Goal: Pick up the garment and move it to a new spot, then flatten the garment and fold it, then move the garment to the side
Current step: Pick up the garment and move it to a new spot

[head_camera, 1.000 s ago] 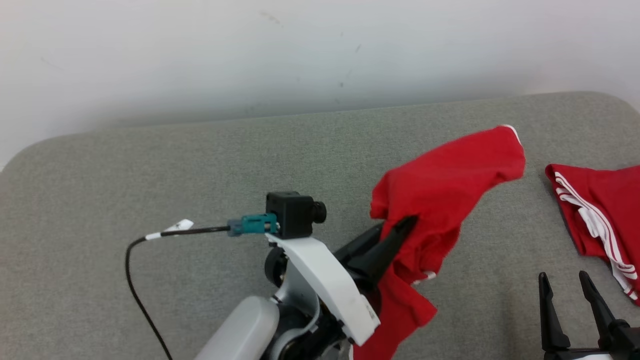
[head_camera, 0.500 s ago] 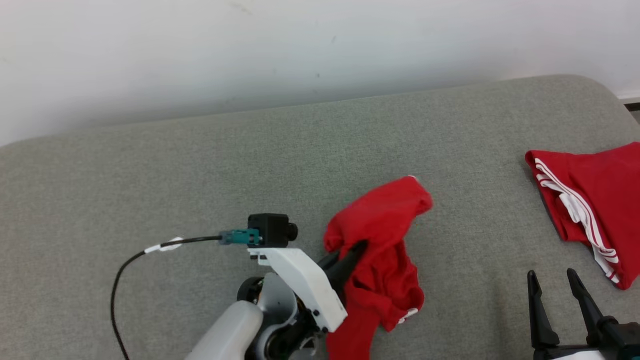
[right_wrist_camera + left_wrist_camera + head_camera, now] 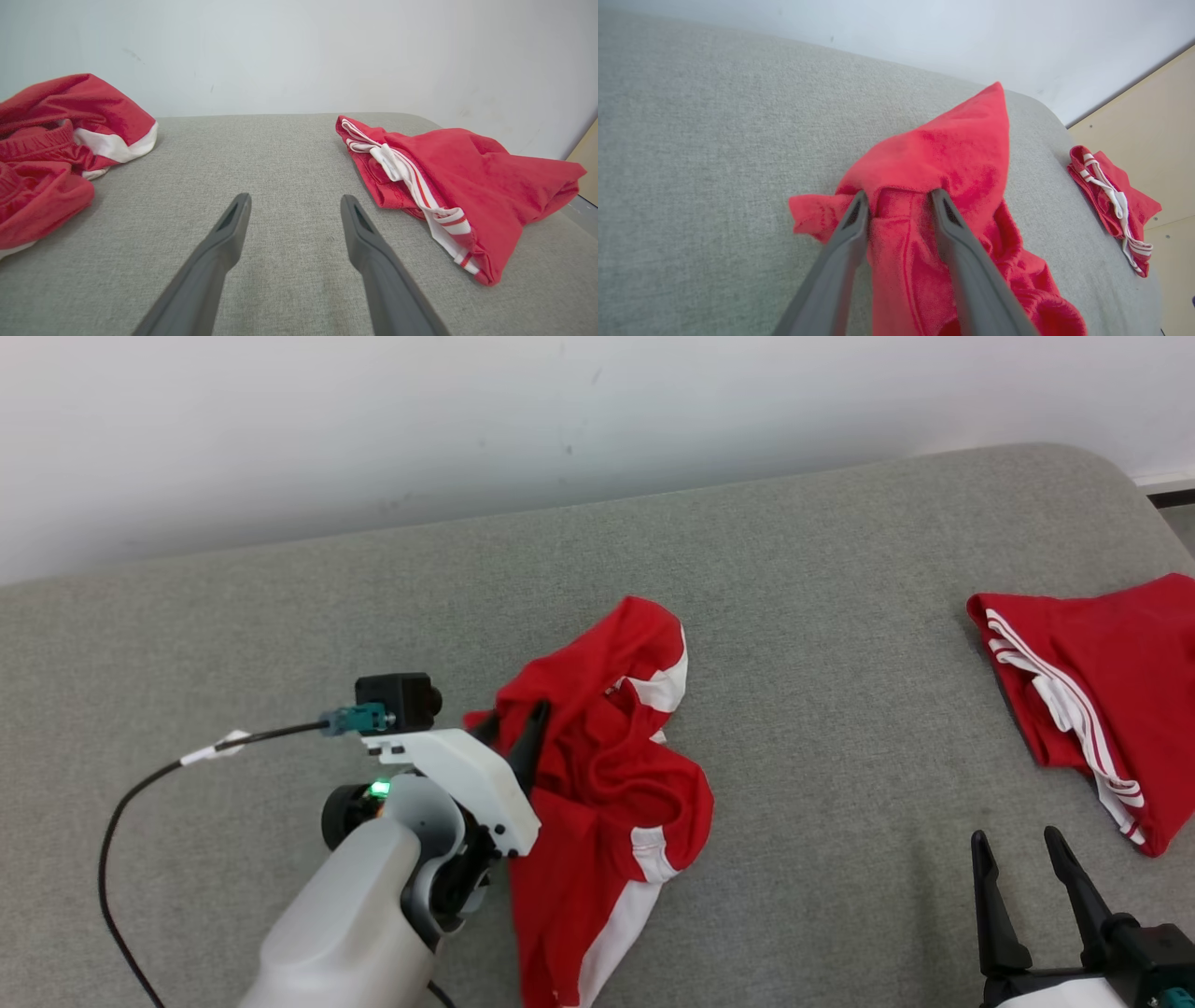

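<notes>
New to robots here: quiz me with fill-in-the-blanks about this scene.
The crumpled garment is red with ____ bands.
A fold of it lies between the left end effector's two ____.
The right end effector, jaws open, holds ____.
A second red garment lies on the robot's ____ side.
Missing words: white; fingers; nothing; right

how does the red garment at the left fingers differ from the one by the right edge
The crumpled garment lies in a heap; the folded garment is compact, near the right edge. The crumpled garment has cloth between the fingers of the left gripper; the folded garment lies apart from the right gripper. The crumpled garment shows broad white bands, the folded garment thin stripes. Both are red with white trim.
</notes>
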Available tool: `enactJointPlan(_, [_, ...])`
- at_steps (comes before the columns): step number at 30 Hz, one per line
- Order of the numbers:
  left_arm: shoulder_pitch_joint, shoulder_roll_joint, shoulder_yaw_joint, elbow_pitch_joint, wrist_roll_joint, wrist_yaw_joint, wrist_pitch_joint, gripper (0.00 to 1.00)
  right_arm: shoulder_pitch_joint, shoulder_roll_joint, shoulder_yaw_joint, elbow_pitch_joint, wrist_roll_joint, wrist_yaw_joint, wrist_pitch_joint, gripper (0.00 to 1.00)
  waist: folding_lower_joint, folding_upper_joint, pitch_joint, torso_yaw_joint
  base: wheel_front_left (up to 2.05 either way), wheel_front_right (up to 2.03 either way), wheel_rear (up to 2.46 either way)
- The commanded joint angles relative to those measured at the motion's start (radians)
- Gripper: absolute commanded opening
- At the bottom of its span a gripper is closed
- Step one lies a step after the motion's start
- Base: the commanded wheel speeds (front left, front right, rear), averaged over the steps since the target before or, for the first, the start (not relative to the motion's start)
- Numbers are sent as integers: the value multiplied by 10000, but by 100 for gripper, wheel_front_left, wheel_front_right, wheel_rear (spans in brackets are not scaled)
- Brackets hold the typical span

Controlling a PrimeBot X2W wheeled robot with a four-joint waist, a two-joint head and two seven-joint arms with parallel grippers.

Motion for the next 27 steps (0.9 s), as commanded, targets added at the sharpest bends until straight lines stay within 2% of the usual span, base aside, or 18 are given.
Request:
enactJointPlan(1, [-133, 37, -77, 336, 266, -12, -364, 100, -88, -11, 13, 21, 65, -25, -23, 100, 0, -1, -1, 5, 0, 0, 0])
enactJointPlan(9, [-95, 51, -501, 1372, 1348, 206, -2332, 100, 67, -9, -154, 87, 133, -25, -23, 100, 0, -1, -254, 238, 0, 0, 0])
enactJointPlan(14, [350, 342, -637, 1140, 2118, 648, -3360, 100, 182, -10, -275, -69, 55, -25, -21, 100, 0, -1, -513, 437, 0, 0, 0])
enactJointPlan(16, [664, 426, -508, 779, 2412, 883, -3468, 100, 233, -11, -395, -163, 5, -25, -21, 100, 0, -1, -628, 540, 0, 0, 0])
enactJointPlan(22, [2387, 676, 483, -1731, 3871, 1684, -3470, 100, 475, -9, -628, -570, -249, -25, -21, 100, 0, -1, -984, 922, 0, 0, 0])
enactJointPlan(25, [3445, 562, 1041, -2714, 4368, 1836, -3471, 100, 588, -10, -654, -740, -280, -25, -11, 100, 0, -1, -1174, 1132, 0, 0, 0])
enactJointPlan(27, [4109, 472, 1353, -3215, 4617, 1764, -3470, 100, 709, -9, -607, -764, -357, -25, -11, 100, 0, -1, -1276, 1287, 0, 0, 0])
